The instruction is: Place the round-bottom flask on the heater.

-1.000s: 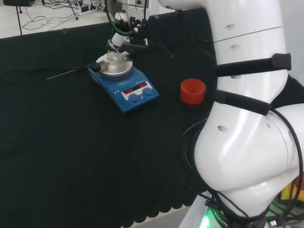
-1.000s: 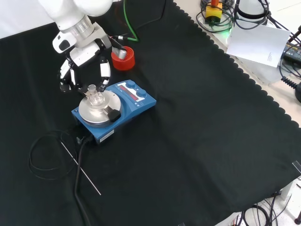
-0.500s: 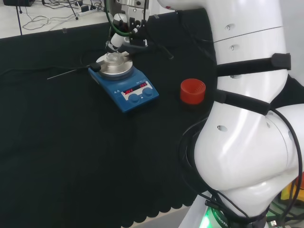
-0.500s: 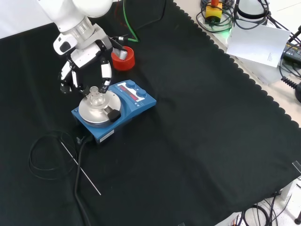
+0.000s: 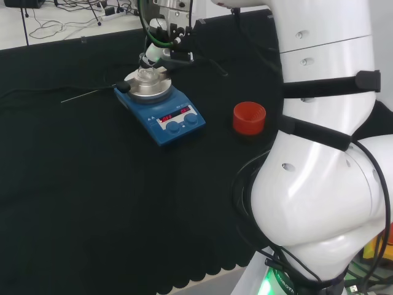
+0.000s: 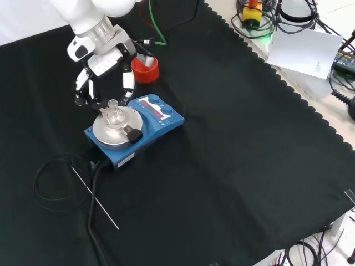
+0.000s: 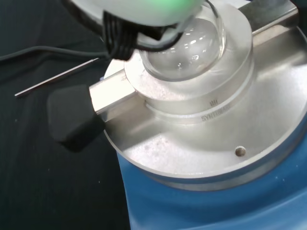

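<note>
The clear round-bottom flask (image 6: 113, 114) stands upright in the metal block on the blue heater (image 6: 155, 119). In the head view the flask (image 5: 146, 74) tops the heater (image 5: 164, 110) at the far side of the cloth. My hand (image 6: 103, 71) hangs just above and behind the flask's neck, with its fingers (image 6: 127, 86) straight, spread and apart from the glass. It also shows in the head view (image 5: 156, 51) over the flask. The wrist view looks close down on the flask's bulb (image 7: 187, 45) seated in the silver plate (image 7: 206, 139).
A red ribbed ring stand (image 6: 146, 68) sits just behind the heater, to the heater's right in the head view (image 5: 249, 118). A thin metal rod (image 6: 95, 199) and a black cable loop (image 6: 51, 178) lie before the heater. Papers and cables crowd the cloth's far right edge (image 6: 302, 50).
The hand has moved slightly to the right in the front view, fingers clear of the neck. The flask stays on the heater.
</note>
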Available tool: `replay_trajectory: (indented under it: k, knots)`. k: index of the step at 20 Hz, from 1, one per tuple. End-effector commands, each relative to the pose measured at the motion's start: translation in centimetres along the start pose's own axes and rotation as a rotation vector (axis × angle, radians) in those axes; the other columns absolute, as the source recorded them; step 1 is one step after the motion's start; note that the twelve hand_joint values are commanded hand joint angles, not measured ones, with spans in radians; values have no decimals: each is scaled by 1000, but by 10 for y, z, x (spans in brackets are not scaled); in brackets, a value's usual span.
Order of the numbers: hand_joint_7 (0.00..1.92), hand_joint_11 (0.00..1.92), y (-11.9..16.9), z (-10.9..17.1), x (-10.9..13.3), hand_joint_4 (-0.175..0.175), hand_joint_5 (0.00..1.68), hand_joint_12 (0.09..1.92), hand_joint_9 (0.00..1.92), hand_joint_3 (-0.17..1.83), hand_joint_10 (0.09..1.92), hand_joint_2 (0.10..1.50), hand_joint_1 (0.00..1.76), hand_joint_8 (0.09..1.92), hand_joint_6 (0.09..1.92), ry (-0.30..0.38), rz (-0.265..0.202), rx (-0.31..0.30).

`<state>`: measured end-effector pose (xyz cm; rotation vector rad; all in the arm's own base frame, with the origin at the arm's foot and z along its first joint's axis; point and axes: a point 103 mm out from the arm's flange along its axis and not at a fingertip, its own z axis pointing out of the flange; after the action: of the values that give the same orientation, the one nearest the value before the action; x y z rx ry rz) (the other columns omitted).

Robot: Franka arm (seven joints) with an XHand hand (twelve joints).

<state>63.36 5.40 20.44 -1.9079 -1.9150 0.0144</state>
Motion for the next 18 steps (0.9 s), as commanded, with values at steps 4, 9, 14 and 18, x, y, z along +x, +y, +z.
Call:
replay_trajectory:
  k: [4, 9, 14, 18]
  knots:
    - [180, 233, -13, -4, 0, -62, 713, 1363, 411, 754, 667, 566, 992, 653, 815, 7, 13, -3]
    - [126, 186, -16, -4, 5, -54, 510, 1386, 358, 706, 689, 550, 954, 654, 693, 9, 13, 6]
    - [90, 151, -32, -16, 9, -49, 425, 1394, 322, 665, 711, 550, 930, 658, 532, 3, 13, -31]
    - [87, 147, -56, -23, 8, -48, 433, 1395, 318, 656, 713, 554, 926, 657, 487, -6, 26, -63]
